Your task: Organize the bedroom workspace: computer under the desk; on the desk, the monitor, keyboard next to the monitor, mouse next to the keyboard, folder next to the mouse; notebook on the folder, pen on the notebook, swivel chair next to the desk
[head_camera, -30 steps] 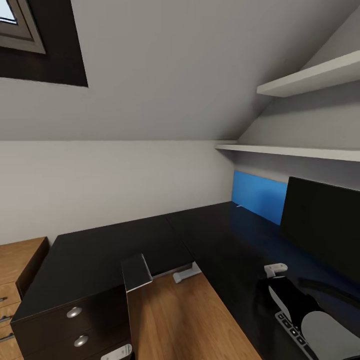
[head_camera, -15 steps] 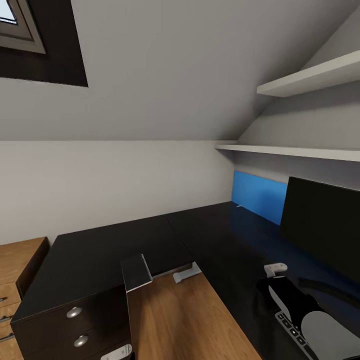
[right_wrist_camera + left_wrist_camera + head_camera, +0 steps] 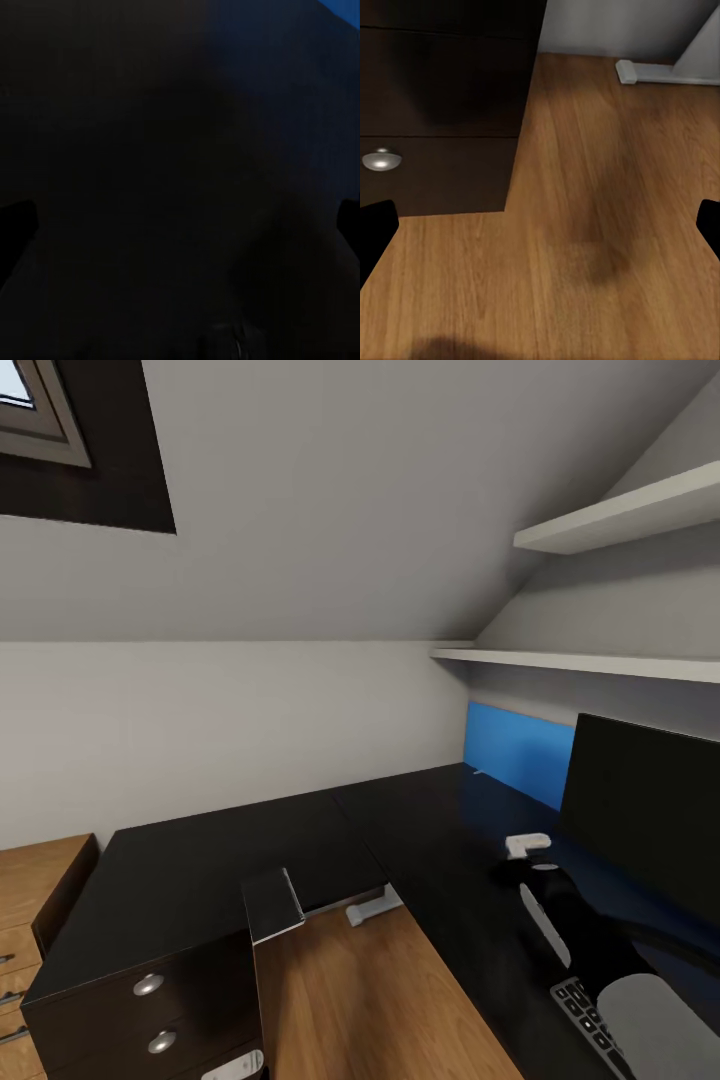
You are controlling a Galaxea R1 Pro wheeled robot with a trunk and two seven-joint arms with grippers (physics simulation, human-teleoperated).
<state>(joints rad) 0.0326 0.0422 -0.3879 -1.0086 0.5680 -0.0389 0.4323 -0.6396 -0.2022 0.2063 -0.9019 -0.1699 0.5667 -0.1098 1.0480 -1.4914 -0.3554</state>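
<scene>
A light wooden dresser (image 3: pixel 40 900) stands at far left beside the desk (image 3: pixel 200 870) and its black drawer unit (image 3: pixel 150 1000) (silver knobs facing the wood floor (image 3: pixel 585 247)). The left gripper (image 3: pixel 540 225) hangs fingers apart above that floor. At right, the right gripper (image 3: pixel 180 217), fingers likewise spread, hovers over the glossy desktop before the monitor (image 3: pixel 650 810), the keyboard (image 3: pixel 590 1015) nearest.
</scene>
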